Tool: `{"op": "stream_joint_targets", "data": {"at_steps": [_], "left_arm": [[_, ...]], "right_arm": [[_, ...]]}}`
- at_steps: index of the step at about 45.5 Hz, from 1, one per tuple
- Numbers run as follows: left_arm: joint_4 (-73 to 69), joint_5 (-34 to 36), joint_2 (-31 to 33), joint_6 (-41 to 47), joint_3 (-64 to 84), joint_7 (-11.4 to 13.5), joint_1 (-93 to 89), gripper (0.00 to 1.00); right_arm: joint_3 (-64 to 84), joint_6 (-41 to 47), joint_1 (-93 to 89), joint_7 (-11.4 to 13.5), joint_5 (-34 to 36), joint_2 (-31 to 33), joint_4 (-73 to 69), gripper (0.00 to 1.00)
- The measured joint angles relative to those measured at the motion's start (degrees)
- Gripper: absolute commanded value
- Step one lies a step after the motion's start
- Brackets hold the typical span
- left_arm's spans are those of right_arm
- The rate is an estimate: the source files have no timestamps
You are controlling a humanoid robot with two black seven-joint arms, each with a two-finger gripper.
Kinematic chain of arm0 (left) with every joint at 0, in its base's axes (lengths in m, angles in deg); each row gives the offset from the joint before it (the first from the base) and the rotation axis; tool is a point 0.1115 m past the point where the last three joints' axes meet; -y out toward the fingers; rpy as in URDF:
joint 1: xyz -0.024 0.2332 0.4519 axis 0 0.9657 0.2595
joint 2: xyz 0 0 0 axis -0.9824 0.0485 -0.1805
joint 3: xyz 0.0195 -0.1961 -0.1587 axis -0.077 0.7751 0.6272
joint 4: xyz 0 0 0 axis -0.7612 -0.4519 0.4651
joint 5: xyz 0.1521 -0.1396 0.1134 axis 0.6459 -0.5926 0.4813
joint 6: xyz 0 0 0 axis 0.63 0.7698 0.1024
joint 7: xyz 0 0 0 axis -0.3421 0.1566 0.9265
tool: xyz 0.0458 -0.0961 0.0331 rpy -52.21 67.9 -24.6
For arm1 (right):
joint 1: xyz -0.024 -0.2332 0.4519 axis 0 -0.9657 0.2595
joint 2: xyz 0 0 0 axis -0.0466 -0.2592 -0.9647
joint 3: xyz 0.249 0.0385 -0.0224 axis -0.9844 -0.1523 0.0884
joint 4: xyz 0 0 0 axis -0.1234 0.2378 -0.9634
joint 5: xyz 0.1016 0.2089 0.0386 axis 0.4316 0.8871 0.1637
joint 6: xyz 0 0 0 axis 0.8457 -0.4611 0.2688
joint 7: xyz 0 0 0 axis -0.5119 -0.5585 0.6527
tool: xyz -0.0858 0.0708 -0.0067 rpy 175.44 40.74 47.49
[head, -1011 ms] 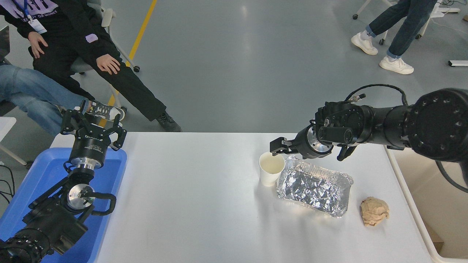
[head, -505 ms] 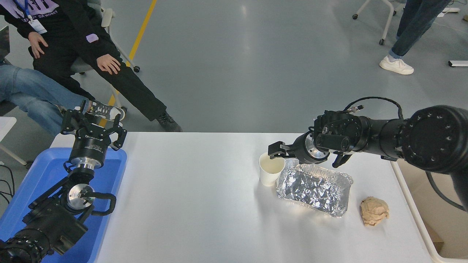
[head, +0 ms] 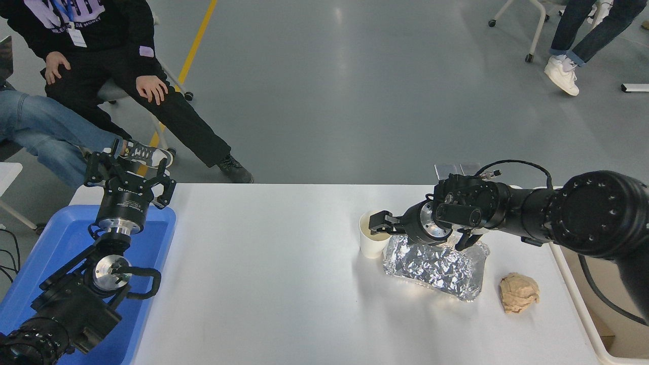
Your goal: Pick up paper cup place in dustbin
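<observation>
Off the white table's (head: 284,284) right edge stands the cream dustbin (head: 590,324), only partly in view. The left gripper (head: 129,175) is parked, fingers spread, above the blue plastic tray (head: 61,243) at the left edge. The right gripper (head: 377,226) sits at the rim of the paper cup (head: 371,246), which stands upright toward the far right against the foil tray (head: 436,263); whether its fingers are spread or pinching I cannot tell. A light pinch on the rim seems wise, as thin paper crushes. A crumpled brown paper ball (head: 518,293) lies nearer. No label is legible.
</observation>
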State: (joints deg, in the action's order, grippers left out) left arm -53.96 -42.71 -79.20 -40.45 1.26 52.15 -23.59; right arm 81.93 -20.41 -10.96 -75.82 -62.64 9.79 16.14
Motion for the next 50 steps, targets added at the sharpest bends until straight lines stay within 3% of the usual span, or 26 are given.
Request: {"op": "stream_joint_targets", "data": {"at_steps": [33, 50], "left_arm": [[0.0, 0.0, 0.0, 0.0, 0.0, 0.0, 0.0, 0.99], [0.0, 0.0, 0.0, 0.0, 0.0, 0.0, 0.0, 0.99]], "right_arm": [[-0.7, 1.2, 1.2, -0.2, 1.2, 0.0, 0.8, 0.0], [0.8, 19.1, 16.3, -0.5, 0.8, 2.4, -5.6, 0.0]]}}
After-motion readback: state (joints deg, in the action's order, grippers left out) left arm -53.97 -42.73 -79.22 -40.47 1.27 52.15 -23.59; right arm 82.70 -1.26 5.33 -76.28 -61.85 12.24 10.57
